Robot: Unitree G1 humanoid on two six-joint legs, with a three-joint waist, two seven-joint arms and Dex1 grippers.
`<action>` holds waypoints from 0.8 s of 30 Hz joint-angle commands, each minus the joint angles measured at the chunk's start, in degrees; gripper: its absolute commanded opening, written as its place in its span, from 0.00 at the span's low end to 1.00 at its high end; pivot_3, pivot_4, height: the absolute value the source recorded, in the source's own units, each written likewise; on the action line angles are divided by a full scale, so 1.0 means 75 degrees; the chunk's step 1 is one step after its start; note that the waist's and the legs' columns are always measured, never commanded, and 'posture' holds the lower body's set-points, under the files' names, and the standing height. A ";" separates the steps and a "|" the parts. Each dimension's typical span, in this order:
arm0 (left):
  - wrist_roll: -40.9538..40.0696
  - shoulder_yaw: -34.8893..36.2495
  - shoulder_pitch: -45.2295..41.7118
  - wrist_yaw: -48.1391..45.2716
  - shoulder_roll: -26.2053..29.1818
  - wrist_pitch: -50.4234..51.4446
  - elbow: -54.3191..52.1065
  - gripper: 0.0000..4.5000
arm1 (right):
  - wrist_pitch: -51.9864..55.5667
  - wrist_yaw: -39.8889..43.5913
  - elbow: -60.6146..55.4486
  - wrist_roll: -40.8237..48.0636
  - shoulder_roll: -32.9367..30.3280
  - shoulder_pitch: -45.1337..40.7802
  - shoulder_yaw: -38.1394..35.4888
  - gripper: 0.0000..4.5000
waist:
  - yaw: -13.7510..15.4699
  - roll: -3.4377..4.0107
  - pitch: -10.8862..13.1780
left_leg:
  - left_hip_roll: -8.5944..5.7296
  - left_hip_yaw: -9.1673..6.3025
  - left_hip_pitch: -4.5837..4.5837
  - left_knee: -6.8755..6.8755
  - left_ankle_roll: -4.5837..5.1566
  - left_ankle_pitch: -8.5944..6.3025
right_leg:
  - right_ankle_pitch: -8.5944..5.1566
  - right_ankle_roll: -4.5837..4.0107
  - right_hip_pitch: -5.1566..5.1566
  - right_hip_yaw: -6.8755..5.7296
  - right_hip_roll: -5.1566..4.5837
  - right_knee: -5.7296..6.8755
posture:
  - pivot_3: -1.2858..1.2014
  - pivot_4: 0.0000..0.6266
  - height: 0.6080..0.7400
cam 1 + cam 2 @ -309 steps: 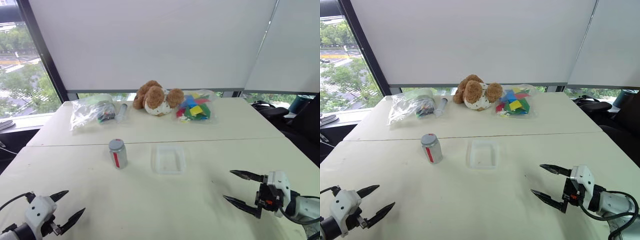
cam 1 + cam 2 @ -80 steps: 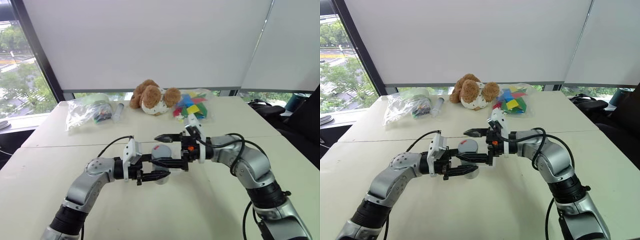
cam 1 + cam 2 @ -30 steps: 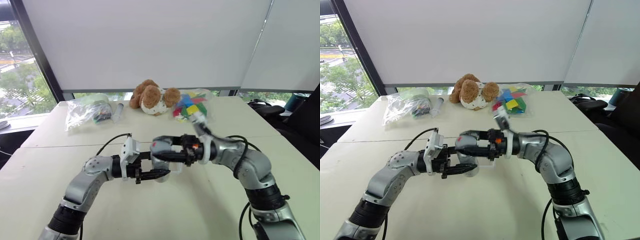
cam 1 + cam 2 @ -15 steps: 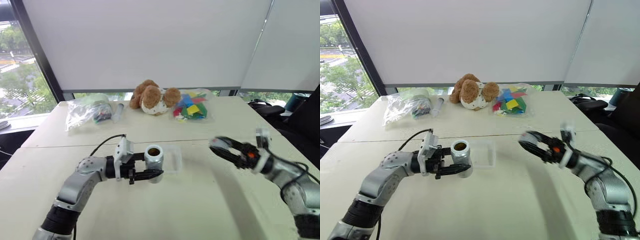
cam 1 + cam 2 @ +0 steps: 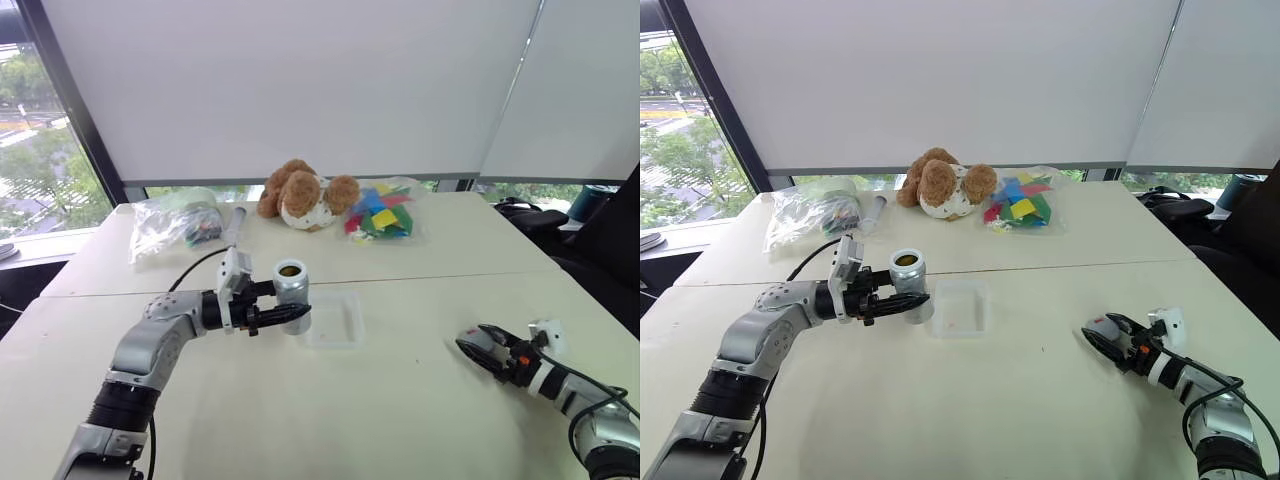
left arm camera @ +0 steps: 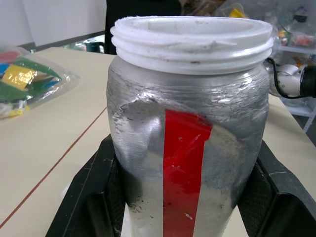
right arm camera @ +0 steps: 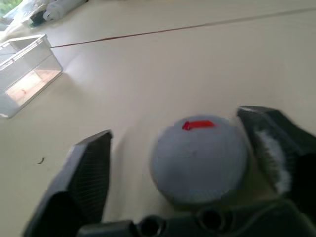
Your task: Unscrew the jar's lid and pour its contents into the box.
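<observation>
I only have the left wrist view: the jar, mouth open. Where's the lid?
Observer: The lid lies on the table between the open fingers of the right gripper.
Operator: Anything in the jar?
Observer: Yes, the head views show brown contents in the mouth of the jar.
Operator: And the box?
Observer: The box sits on the table just to the right of the jar, which is upright.
</observation>
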 commanded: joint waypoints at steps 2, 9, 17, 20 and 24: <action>0.0502 0.0050 -0.0515 0.0169 0.0039 -0.0562 0.0248 0.50 | 0.0138 0.0006 -0.2074 0.0592 -0.0303 0.0555 -0.0613 0.99 | 0.0009 0.0005 0.0001 | -0.0002 0.0001 0.0000 0.0000 0.0000 0.0000 | 0.0000 0.0000 0.0001 0.0001 -0.0002 0.0000 | 0.52 0.24 1.00; 0.2167 -0.0282 -0.1528 0.1055 -0.0226 -0.2348 0.1775 0.50 | 0.1793 -0.0396 -0.6552 0.1428 -0.0707 0.1861 -0.0466 0.99 | -0.0007 0.0006 0.0002 | 0.0001 -0.0007 0.0003 -0.0002 0.0000 0.0000 | 0.0002 0.0004 0.0001 -0.0002 0.0005 0.0003 | 0.52 0.24 1.00; 0.4946 -0.1302 -0.2391 0.3137 -0.0709 -0.5995 0.3866 0.50 | 0.2444 -0.0812 -0.7907 0.1556 -0.0564 0.2289 -0.0274 0.99 | 0.0065 -0.0001 0.0005 | -0.0005 -0.0002 -0.0006 0.0001 0.0000 0.0000 | 0.0001 0.0004 0.0004 -0.0001 -0.0002 -0.0011 | 0.52 0.24 1.00; 0.6428 -0.1755 -0.2733 0.4781 -0.0606 -0.7385 0.4530 0.50 | 0.2523 -0.0983 -0.8142 0.1600 -0.0455 0.2507 -0.0300 0.99 | 0.0124 -0.0012 0.0011 | -0.0005 -0.0005 -0.0007 0.0002 0.0000 0.0000 | 0.0002 0.0005 0.0004 -0.0002 -0.0002 -0.0010 | 0.52 0.24 1.00; 0.9438 -0.3012 -0.3276 0.8017 -0.0151 -0.8181 0.5213 0.50 | 0.2557 -0.1146 -0.8325 0.1599 -0.0349 0.2730 -0.0315 0.99 | 0.0164 -0.0011 0.0011 | -0.0004 -0.0001 -0.0003 -0.0001 0.0000 -0.0001 | 0.0004 0.0009 0.0004 0.0001 -0.0002 -0.0009 | 0.52 0.24 1.00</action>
